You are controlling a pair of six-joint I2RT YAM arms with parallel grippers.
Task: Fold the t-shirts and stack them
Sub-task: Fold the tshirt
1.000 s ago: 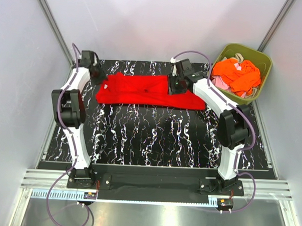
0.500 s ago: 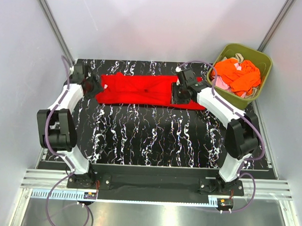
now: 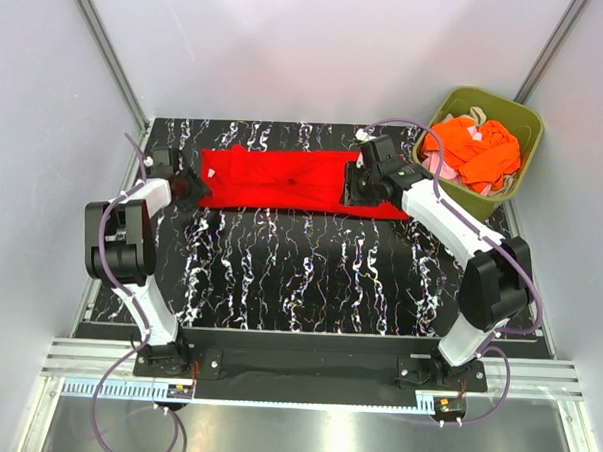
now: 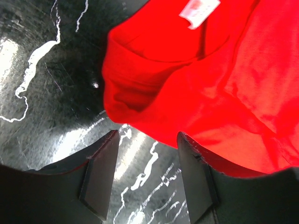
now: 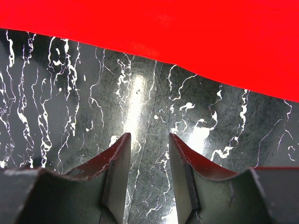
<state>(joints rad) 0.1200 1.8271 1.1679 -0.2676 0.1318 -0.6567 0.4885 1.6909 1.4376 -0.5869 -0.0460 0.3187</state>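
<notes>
A bright red t-shirt (image 3: 283, 180) lies folded into a long strip across the back of the black marbled table (image 3: 299, 276). My left gripper (image 3: 191, 189) is open and empty at the shirt's left end. The left wrist view shows the collar end of the red t-shirt (image 4: 224, 79), with a white label (image 4: 198, 9), just ahead of the open gripper (image 4: 147, 135). My right gripper (image 3: 355, 193) is open and empty by the shirt's right part. In the right wrist view the gripper (image 5: 149, 136) is over bare table, with the red t-shirt's edge (image 5: 187, 37) ahead. Orange t-shirts (image 3: 477, 149), a pale pink one (image 3: 439, 167) and a beige one (image 3: 473, 115) lie heaped in the bin.
The olive-green plastic bin (image 3: 531, 126) stands at the table's back right corner, beside the right arm. Grey walls close in the table at the back and on both sides. A metal rail (image 3: 295, 371) runs along the near edge by the arm bases.
The left gripper has moved from the shirt's back left corner to its near left corner, and the shirt's left end now lies flatter and squarer. The right gripper has shifted slightly right.
</notes>
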